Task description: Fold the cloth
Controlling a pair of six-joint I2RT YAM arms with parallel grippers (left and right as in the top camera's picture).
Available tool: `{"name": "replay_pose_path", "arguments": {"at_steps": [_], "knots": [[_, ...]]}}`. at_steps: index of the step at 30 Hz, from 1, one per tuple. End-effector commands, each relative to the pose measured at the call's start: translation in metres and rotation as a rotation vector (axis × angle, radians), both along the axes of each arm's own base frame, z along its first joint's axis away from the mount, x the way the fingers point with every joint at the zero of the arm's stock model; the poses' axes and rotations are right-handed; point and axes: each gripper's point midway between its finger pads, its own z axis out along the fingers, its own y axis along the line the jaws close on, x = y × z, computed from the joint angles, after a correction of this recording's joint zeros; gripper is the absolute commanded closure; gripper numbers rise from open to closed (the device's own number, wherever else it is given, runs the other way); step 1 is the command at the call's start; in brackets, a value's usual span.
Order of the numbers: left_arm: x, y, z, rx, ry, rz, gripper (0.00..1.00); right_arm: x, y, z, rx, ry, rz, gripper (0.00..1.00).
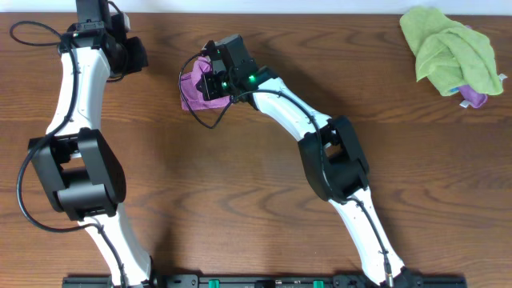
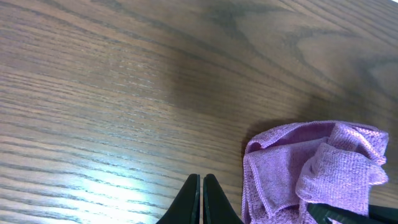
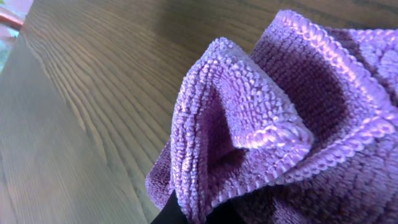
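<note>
The purple cloth (image 1: pixel 192 88) lies bunched in a small heap on the wooden table (image 1: pixel 264 208), left of centre at the back. My right gripper (image 1: pixel 207 80) reaches into the heap from the right. In the right wrist view, its dark fingers (image 3: pixel 171 211) are shut on a raised fold of the cloth (image 3: pixel 249 118), which fills most of that view. My left gripper (image 1: pixel 142 56) hovers to the left of the heap, apart from it. In the left wrist view it (image 2: pixel 201 185) is shut and empty, with the cloth (image 2: pixel 311 168) ahead to its right.
A crumpled lime-green cloth (image 1: pixel 448 48) lies at the back right corner, with a bit of purple fabric (image 1: pixel 474 98) showing under its edge. A table edge (image 3: pixel 12 25) shows at the top left of the right wrist view.
</note>
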Motion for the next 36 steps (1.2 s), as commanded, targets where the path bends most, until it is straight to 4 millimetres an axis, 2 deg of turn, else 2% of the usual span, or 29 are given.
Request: {"name": "replay_pose_path", "arguments": {"at_steps": [1, 2, 3, 5, 8, 12, 17, 19, 21, 24, 26, 28, 31, 36], "knots": [[0.002, 0.0, 0.014, -0.008, -0.029, -0.003, 0.94, 0.001, 0.006, -0.005, -0.006, -0.005, -0.006, 0.86], [0.002, 0.0, 0.014, -0.008, -0.029, -0.003, 0.94, 0.001, 0.007, -0.003, 0.0, -0.012, -0.004, 0.52], [0.002, 0.0, 0.014, -0.008, -0.03, -0.003, 0.94, 0.002, 0.008, -0.002, 0.004, -0.017, -0.004, 0.29], [0.002, 0.0, 0.014, -0.008, -0.03, -0.003, 0.94, 0.003, 0.009, 0.0, 0.017, -0.019, -0.005, 0.01], [0.002, 0.003, 0.014, 0.004, -0.03, -0.004, 0.94, 0.001, 0.014, 0.005, 0.057, 0.001, 0.005, 0.01], [-0.001, 0.022, 0.012, 0.041, -0.017, 0.041, 0.94, 0.005, 0.014, 0.023, 0.126, 0.004, 0.031, 0.01], [-0.01, 0.03, 0.003, 0.027, 0.02, 0.056, 0.93, 0.019, -0.007, 0.059, 0.184, -0.007, 0.035, 0.01], [-0.015, 0.026, -0.006, 0.012, 0.042, 0.05, 0.83, 0.027, -0.025, 0.076, 0.168, -0.035, 0.024, 0.01], [-0.021, 0.019, -0.017, -0.024, 0.067, 0.035, 0.66, 0.036, -0.053, 0.092, 0.102, -0.075, -0.011, 0.01], [-0.03, 0.007, -0.033, -0.08, 0.092, -0.001, 0.43, 0.043, -0.113, 0.114, -0.082, -0.128, -0.109, 0.01], [-0.035, -0.002, -0.04, -0.122, 0.106, -0.021, 0.36, 0.039, -0.151, 0.128, -0.213, -0.146, -0.159, 0.01], [-0.039, -0.007, -0.046, -0.131, 0.122, -0.039, 0.25, 0.026, -0.195, 0.144, -0.375, -0.152, -0.216, 0.01], [-0.042, -0.015, -0.051, -0.093, 0.135, -0.082, 0.16, -0.003, -0.25, 0.171, -0.598, -0.144, -0.315, 0.01], [-0.04, -0.038, -0.053, -0.051, 0.138, -0.138, 0.1, -0.056, -0.291, 0.223, -0.78, -0.174, -0.382, 0.01]]}}
